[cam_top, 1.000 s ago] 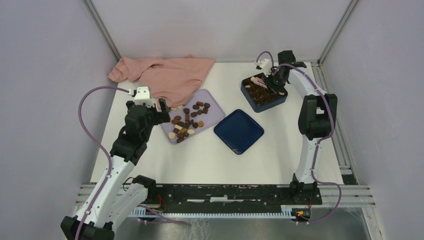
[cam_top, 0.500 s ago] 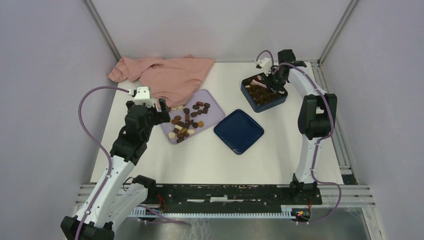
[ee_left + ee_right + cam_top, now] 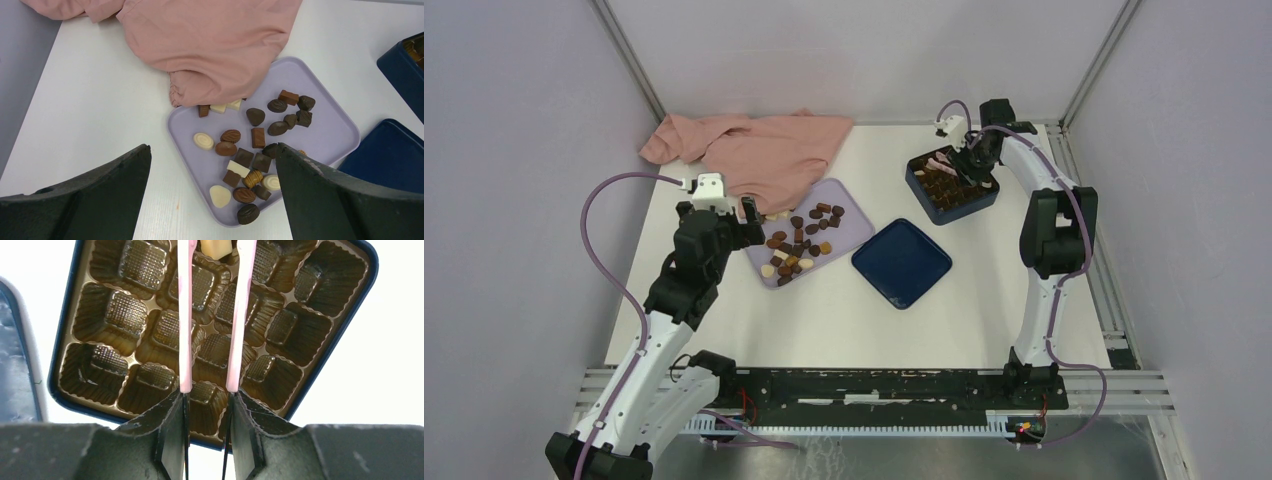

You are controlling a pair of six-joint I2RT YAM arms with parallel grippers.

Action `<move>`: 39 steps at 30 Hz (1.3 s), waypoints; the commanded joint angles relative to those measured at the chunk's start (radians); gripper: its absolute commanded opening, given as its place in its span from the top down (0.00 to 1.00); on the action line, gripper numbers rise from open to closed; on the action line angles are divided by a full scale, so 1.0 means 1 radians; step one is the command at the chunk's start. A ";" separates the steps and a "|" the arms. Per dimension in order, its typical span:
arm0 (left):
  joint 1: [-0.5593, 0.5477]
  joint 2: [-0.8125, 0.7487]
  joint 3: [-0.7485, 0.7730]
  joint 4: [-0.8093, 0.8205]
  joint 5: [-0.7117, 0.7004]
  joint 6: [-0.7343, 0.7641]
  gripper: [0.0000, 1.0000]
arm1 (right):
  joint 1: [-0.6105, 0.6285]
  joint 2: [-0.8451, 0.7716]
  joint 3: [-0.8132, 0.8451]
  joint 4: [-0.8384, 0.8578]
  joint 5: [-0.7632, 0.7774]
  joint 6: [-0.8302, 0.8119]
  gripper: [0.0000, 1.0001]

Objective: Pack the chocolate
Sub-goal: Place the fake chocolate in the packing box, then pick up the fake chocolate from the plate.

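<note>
Loose chocolate (image 3: 796,245) in dark, light brown and cream pieces lies on the lilac tray (image 3: 854,215). My left gripper (image 3: 749,215) hovers over that tray's left side. In the left wrist view it (image 3: 212,147) is open wide above the chocolate (image 3: 252,162), holding nothing. My right gripper (image 3: 951,163) hangs over the dark blue box (image 3: 921,195). In the right wrist view its pink fingers (image 3: 185,315) stand apart over the brown grid insert (image 3: 125,315). One cream chocolate (image 3: 216,246) lies between their tips in a far cell, a gap showing on its left. The other cells in view hold nothing.
A pink cloth (image 3: 759,150) lies at the back left and overlaps the lilac tray's far edge (image 3: 210,100). The flat dark blue lid (image 3: 902,262) lies between the tray and the box. Enclosure walls and frame posts stand at the back and sides.
The right gripper's pink fingers have spread a little over the box. The left arm has not moved.
</note>
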 commanded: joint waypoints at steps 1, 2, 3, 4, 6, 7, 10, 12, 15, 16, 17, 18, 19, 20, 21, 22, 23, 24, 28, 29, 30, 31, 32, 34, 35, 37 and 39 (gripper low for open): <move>0.005 -0.007 0.003 0.036 0.004 0.049 0.01 | -0.005 -0.100 -0.001 0.027 -0.073 0.015 0.64; 0.004 -0.007 0.003 0.037 0.004 0.049 0.01 | -0.006 -0.114 -0.010 0.026 -0.090 0.019 0.65; 0.006 -0.008 0.003 0.036 0.004 0.049 0.01 | -0.004 -0.127 -0.021 0.025 -0.116 0.022 0.66; 0.004 -0.009 0.003 0.036 0.003 0.049 0.01 | -0.005 -0.142 -0.033 0.022 -0.144 0.022 0.67; 0.006 -0.010 0.003 0.036 0.002 0.048 0.01 | 0.001 -0.174 -0.062 0.020 -0.213 0.022 0.69; 0.005 -0.010 0.003 0.036 0.002 0.047 0.02 | 0.006 -0.195 -0.082 0.021 -0.239 0.022 0.69; 0.006 -0.015 0.002 0.037 0.000 0.048 0.02 | 0.039 -0.255 -0.143 0.034 -0.300 0.018 0.69; 0.005 -0.018 0.001 0.037 -0.003 0.048 0.01 | 0.074 -0.297 -0.185 0.043 -0.326 0.012 0.69; 0.005 -0.024 0.000 0.039 -0.008 0.046 0.02 | 0.153 -0.342 -0.238 0.057 -0.332 0.002 0.69; 0.005 -0.026 0.000 0.039 -0.009 0.047 0.02 | 0.187 -0.354 -0.252 0.059 -0.334 0.002 0.69; 0.006 -0.027 0.000 0.039 -0.011 0.047 0.01 | 0.214 -0.361 -0.260 0.059 -0.331 0.004 0.68; 0.006 -0.027 0.000 0.039 -0.012 0.046 0.02 | 0.251 -0.364 -0.267 0.058 -0.325 0.004 0.68; 0.006 -0.028 0.000 0.038 -0.014 0.048 0.01 | 0.285 -0.368 -0.269 0.055 -0.317 0.001 0.68; 0.006 -0.029 0.000 0.038 -0.015 0.048 0.01 | 0.312 -0.368 -0.271 0.053 -0.306 -0.001 0.68; 0.005 -0.030 0.000 0.038 -0.017 0.047 0.02 | 0.342 -0.368 -0.275 0.054 -0.292 -0.003 0.68; 0.005 -0.030 0.000 0.038 -0.017 0.047 0.02 | 0.367 -0.368 -0.278 0.053 -0.279 -0.005 0.68; 0.005 -0.030 0.000 0.038 -0.019 0.048 0.01 | 0.394 -0.365 -0.282 0.055 -0.262 -0.008 0.68; 0.005 -0.030 0.000 0.039 -0.019 0.047 0.01 | 0.414 -0.363 -0.285 0.057 -0.249 -0.010 0.68; 0.006 -0.029 -0.001 0.039 -0.020 0.048 0.02 | 0.506 -0.335 -0.305 0.061 -0.169 -0.022 0.68; 0.004 -0.029 -0.001 0.039 -0.020 0.048 0.01 | 0.523 -0.325 -0.306 0.063 -0.149 -0.026 0.68; 0.005 -0.028 0.000 0.039 -0.020 0.049 0.01 | 0.541 -0.312 -0.303 0.060 -0.123 -0.028 0.68; 0.006 -0.027 -0.001 0.040 -0.020 0.049 0.01 | 0.553 -0.298 -0.300 0.060 -0.104 -0.031 0.67; 0.005 -0.026 -0.001 0.038 -0.020 0.047 0.01 | 0.567 -0.285 -0.294 0.060 -0.086 -0.033 0.67; 0.006 -0.025 -0.002 0.038 -0.022 0.048 0.01 | 0.582 -0.248 -0.276 0.050 -0.061 -0.036 0.67; 0.005 -0.024 -0.002 0.038 -0.022 0.048 0.01 | 0.586 -0.232 -0.264 0.046 -0.053 -0.037 0.67; 0.006 -0.024 -0.002 0.037 -0.023 0.048 0.02 | 0.595 -0.203 -0.255 0.040 -0.043 -0.038 0.67; 0.006 -0.024 -0.001 0.038 -0.024 0.049 0.01 | 0.603 -0.181 -0.252 0.037 -0.030 -0.039 0.67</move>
